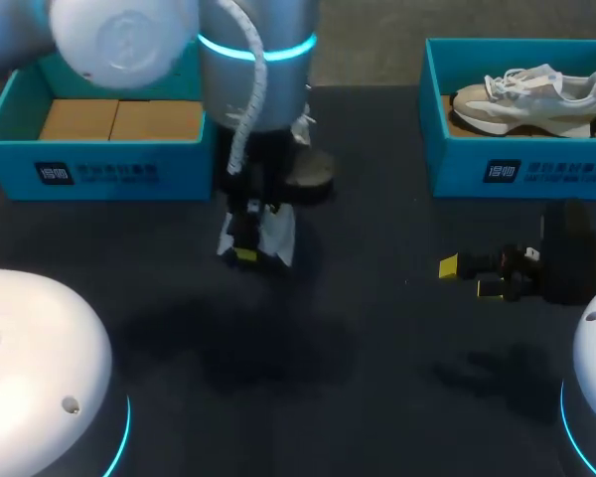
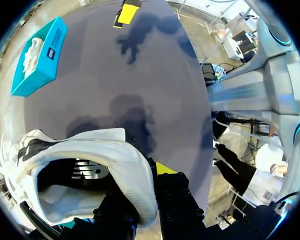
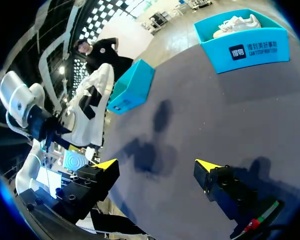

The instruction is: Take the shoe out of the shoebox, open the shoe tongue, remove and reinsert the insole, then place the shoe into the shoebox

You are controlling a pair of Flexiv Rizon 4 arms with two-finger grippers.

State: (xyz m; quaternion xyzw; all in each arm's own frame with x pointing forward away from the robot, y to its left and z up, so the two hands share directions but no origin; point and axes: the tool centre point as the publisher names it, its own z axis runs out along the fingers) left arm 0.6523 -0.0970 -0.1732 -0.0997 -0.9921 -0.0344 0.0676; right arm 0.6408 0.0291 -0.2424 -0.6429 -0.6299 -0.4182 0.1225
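My left gripper (image 1: pixel 245 246) is shut on the rim of a white shoe (image 1: pixel 278 234), which it holds over the dark table in front of the left shoebox (image 1: pixel 99 164). In the left wrist view the shoe's opening (image 2: pixel 90 170) faces the camera and its heel edge sits between the fingers of my left gripper (image 2: pixel 145 185). A second, beige and white shoe (image 1: pixel 531 97) lies in the right shoebox (image 1: pixel 521 169). My right gripper (image 1: pixel 469 276) stands open and empty in front of that box. From the right wrist, the held shoe (image 3: pixel 92 107) shows far ahead of my right gripper (image 3: pixel 157 166).
The left shoebox holds brown cardboard (image 1: pixel 119 119). Both teal boxes stand along the table's far edge. Dark bare tabletop (image 1: pixel 308 378) stretches between the two grippers and toward the front edge.
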